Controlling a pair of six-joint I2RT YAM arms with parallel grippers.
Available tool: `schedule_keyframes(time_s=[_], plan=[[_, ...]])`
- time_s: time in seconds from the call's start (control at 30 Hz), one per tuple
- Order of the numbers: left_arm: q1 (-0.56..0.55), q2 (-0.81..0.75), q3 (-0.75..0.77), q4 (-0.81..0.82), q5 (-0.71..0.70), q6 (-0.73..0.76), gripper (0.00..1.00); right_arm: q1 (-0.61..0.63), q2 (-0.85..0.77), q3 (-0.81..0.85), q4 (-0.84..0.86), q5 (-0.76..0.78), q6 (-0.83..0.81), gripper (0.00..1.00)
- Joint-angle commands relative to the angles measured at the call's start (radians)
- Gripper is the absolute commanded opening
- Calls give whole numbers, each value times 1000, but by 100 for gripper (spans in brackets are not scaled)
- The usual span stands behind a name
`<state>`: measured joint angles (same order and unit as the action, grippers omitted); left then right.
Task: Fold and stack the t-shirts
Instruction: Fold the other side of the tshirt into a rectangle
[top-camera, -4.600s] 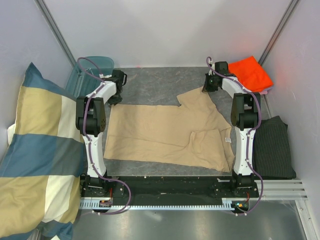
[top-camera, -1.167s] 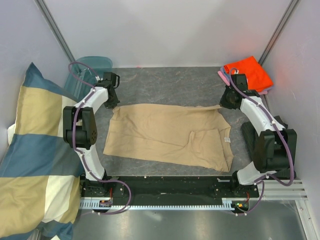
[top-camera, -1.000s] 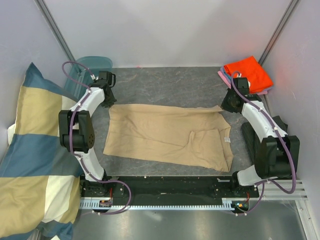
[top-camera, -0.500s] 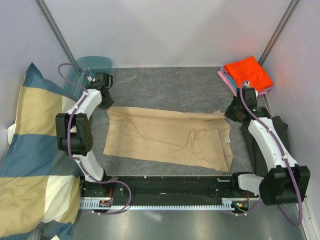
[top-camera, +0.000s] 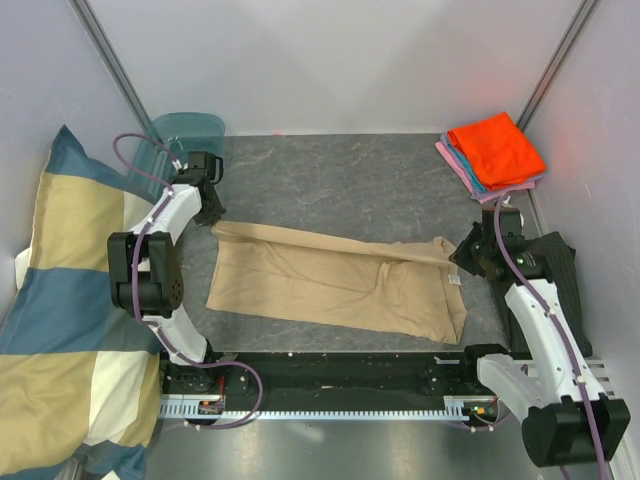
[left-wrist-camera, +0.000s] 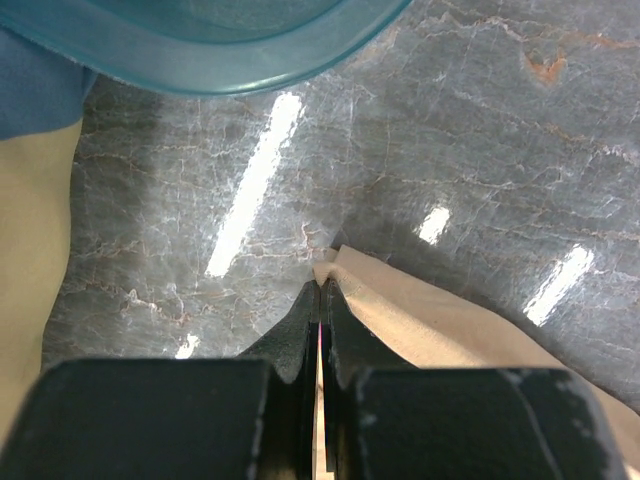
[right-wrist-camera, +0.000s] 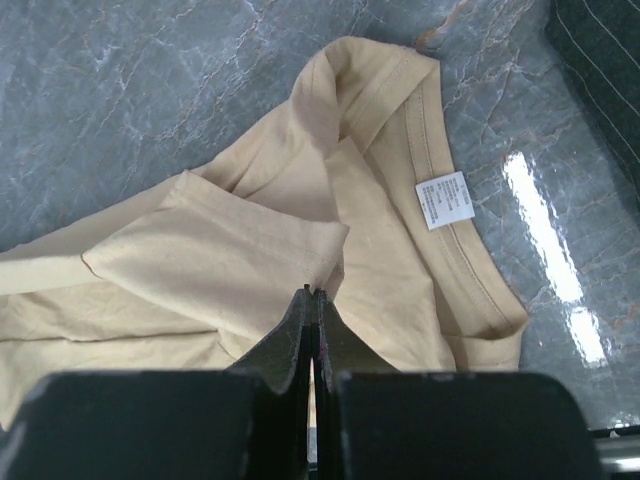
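Top view: tan t-shirt (top-camera: 330, 285) on the table (top-camera: 350, 180), long axis left to right, collar end rightward
Left wrist: left gripper (left-wrist-camera: 320, 290) clenched on the shirt's corner
Right wrist: right gripper (right-wrist-camera: 313, 297) clenched on a fold near the collar

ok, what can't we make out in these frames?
- Label print on the tan t-shirt: right wrist view, too small to read.
- Folded t-shirts under the orange t-shirt: top view, it covers them; only blue and pink edges show.
- Teal bin contents: left wrist view, cut off by top edge.
- Striped cloth: top view, partly behind the right arm.
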<state>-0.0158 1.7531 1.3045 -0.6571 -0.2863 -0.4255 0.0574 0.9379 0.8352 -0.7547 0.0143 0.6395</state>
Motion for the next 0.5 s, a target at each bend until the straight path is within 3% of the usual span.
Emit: schedule_keyframes(time_s=[0.0,0.47], plan=[[13,-58,-22,2,-24,25,2,4,-80,-10,-81,1,25,0],[14,-135,-132,-3,-7,10,2,2,-221,-45,-215,-77,15,1]])
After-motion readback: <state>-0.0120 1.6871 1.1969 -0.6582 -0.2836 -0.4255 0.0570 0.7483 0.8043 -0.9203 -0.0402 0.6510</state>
